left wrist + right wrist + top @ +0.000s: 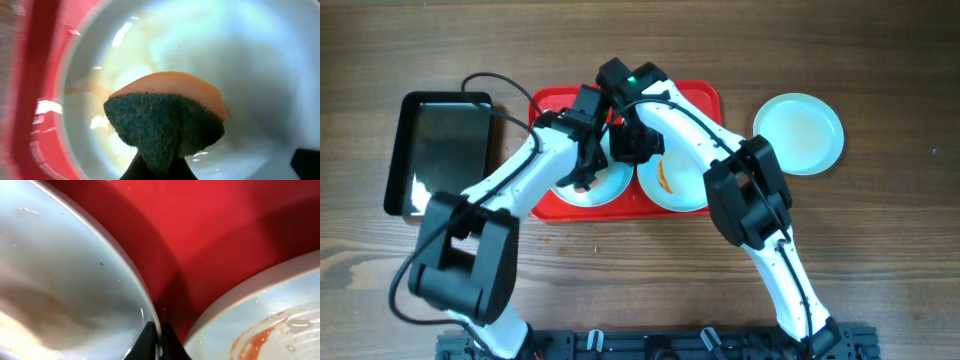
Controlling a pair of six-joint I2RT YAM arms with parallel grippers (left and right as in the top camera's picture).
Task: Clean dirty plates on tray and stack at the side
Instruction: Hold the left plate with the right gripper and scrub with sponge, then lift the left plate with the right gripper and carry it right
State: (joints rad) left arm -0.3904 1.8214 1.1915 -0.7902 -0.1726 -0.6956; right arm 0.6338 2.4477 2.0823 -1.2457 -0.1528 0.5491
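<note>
Left gripper [156, 170]: closed on a sponge [165, 125]. The dark fingers pinch its near end. The sponge has a coarse dark green scouring face backed by smooth orange foam and is squeezed into a wedge. It sits inside the left plate [240, 60], either on or just above the bowl; I cannot tell which. The plate is round, shallow, glossy and pale mint-white. A wet yellowish film and a thin orange trace show to the left of the sponge.

Right gripper [160, 342]: two slim black fingertips are drawn together on the right rim of the left plate, one on each side of the edge.

Right plate [280, 310]: same type, just beside the left plate and not touching it, with bare red plastic showing between the rims. It carries an orange sauce streak with droplets near its centre.

Both plates lie in the near half of the tray [705, 95], which is red smooth plastic, rectangular, with rounded corners and a raised rim.

Third plate [800, 133]: off the tray, on the wood-grain table [880, 260] to the right, with a faint yellowish tint at its centre.

A glossy black tray [440, 150] lies to the left of the red one.
</note>
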